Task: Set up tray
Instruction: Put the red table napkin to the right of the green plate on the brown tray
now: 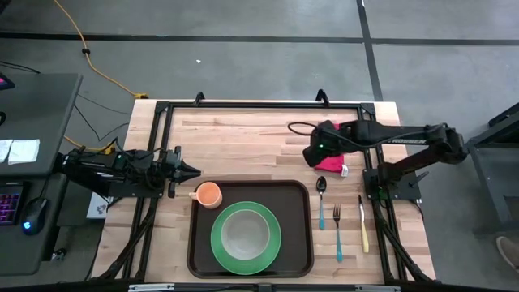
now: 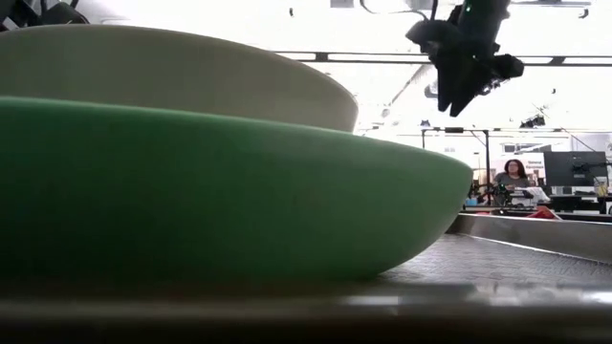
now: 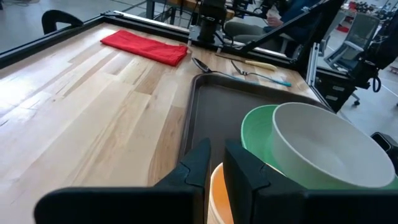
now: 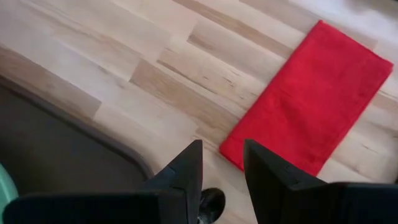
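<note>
The dark brown tray (image 1: 296,243) lies at the table's near middle. On it sits a green plate (image 1: 223,251) with a white bowl (image 1: 246,234) in it. An orange cup (image 1: 209,195) stands at the tray's far left corner. My left gripper (image 1: 195,170) hovers just beyond the cup, pointing toward the table's right; its fingers (image 3: 200,163) stand a narrow gap apart, with the cup (image 3: 217,196) below them. My right gripper (image 4: 222,163) is open and hangs above the table by the near end of a folded red napkin (image 4: 311,99), over the spoon's bowl (image 4: 211,202). Neither gripper holds anything.
A spoon (image 1: 321,199), a fork (image 1: 338,231) and a knife (image 1: 363,225) lie side by side on the wood to the right of the tray. The red napkin (image 1: 334,165) lies beyond them. Bare wood stretches across the table's far half. A person (image 2: 516,172) sits in the room behind.
</note>
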Action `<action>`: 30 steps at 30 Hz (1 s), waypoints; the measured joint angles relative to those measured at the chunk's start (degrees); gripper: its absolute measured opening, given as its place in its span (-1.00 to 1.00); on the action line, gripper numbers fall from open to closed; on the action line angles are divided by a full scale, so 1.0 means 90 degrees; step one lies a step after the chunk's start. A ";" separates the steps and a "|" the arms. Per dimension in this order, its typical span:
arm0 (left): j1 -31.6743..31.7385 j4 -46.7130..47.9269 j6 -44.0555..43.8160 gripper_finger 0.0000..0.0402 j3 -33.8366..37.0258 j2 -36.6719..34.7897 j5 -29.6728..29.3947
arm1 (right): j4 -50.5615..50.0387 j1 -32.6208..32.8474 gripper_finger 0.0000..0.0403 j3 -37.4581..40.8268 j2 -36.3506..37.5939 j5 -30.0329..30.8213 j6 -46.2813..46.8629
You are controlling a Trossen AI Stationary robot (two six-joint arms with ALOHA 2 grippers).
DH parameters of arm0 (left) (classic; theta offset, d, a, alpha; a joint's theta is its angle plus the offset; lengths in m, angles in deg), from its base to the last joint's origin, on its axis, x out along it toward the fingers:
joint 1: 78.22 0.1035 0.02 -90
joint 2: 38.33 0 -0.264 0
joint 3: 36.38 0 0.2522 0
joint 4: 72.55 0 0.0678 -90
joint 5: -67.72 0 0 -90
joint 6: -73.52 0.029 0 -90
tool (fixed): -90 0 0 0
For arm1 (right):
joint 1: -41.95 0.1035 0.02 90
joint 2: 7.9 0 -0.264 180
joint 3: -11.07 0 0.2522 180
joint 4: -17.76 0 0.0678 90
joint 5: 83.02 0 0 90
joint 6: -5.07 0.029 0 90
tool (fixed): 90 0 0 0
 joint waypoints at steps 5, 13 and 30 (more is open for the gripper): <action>0.0000 0.0000 0.0000 -0.63 0.0000 0.0000 0.0000 | 0.0376 -0.0305 -0.53 0.0300 0.0000 -0.0289 -0.0121; 0.0002 0.0000 -0.0001 -0.63 0.0000 -0.0002 0.0000 | 0.1116 -0.0883 -0.53 0.0959 -0.0003 -0.0881 -0.0203; 0.0001 0.0010 0.0023 -0.63 0.0000 -0.0002 -0.0223 | 0.1750 -0.2046 -0.53 0.1322 -0.0753 -0.1786 -0.1012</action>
